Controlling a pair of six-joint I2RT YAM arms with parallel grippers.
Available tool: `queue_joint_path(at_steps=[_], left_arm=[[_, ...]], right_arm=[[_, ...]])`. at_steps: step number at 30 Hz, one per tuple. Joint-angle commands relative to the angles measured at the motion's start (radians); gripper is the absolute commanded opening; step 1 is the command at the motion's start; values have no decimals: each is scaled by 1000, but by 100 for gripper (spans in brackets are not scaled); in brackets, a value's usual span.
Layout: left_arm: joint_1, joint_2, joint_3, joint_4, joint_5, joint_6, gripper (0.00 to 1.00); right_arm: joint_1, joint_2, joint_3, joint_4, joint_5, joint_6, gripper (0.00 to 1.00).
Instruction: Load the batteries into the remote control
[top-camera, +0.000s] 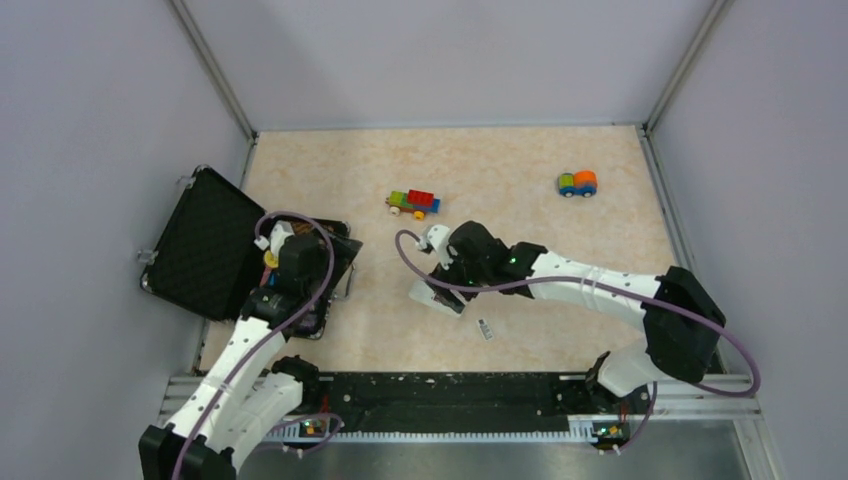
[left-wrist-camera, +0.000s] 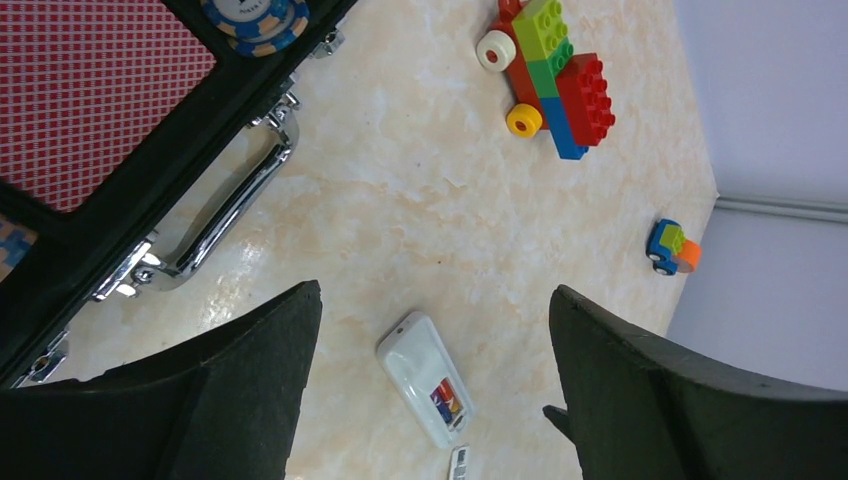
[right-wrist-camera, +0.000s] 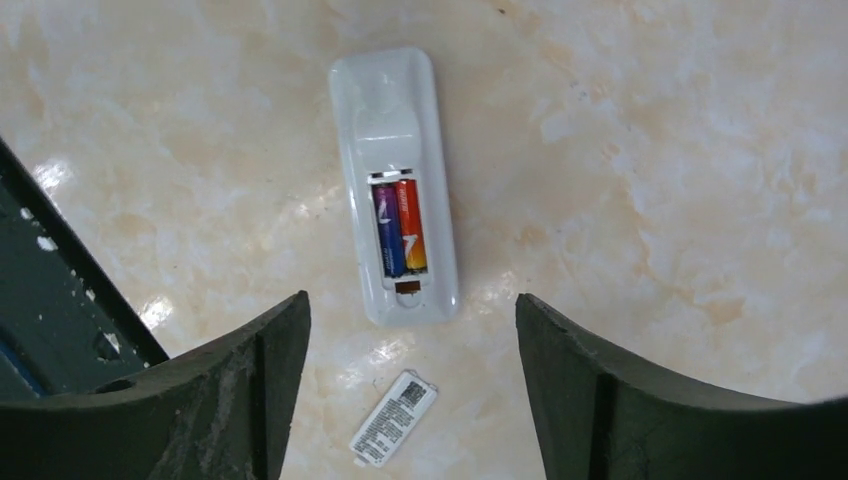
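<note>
The beige marbled worktop (top-camera: 560, 260) carries an open black foam-lined case (top-camera: 195, 240) at its left edge. The left gripper (left-wrist-camera: 435, 290) hangs wide and empty by that case. The right gripper (right-wrist-camera: 410, 297) hovers wide and empty over the slim white remote control (right-wrist-camera: 385, 120), which lies back-up around the middle of the worktop, nearer its near edge. A multicoloured toy brick car (top-camera: 414, 203) sits farther back. The small white labelled back cover (right-wrist-camera: 393, 418) lies just beside the remote, not touching it. The dark blue-purple battery (right-wrist-camera: 388, 230) and red-orange battery (right-wrist-camera: 411, 225) sit side by side in the open compartment.
</note>
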Motion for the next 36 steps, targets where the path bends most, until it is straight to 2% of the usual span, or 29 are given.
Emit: queue_joint_path(at_steps=[1, 5, 8, 16, 23, 27, 36], left_arm=[[5, 13, -4, 74, 92, 44, 88], [4, 34, -25, 113, 160, 77, 87], [6, 51, -33, 119, 198, 84, 87], [17, 71, -16, 143, 200, 91, 87], [62, 78, -13, 153, 232, 89, 87], [96, 87, -19, 167, 266, 90, 87], [146, 110, -24, 189, 313, 104, 87]], right_arm=[[-34, -46, -23, -52, 118, 254, 70], [-34, -116, -113, -124, 118, 474, 65], [-4, -142, -166, -170, 108, 541, 65], [42, -39, -133, -265, 176, 545, 67], [77, 44, -106, -268, 171, 540, 65], [78, 78, -98, -265, 165, 541, 56], [78, 124, -69, -293, 174, 548, 18]])
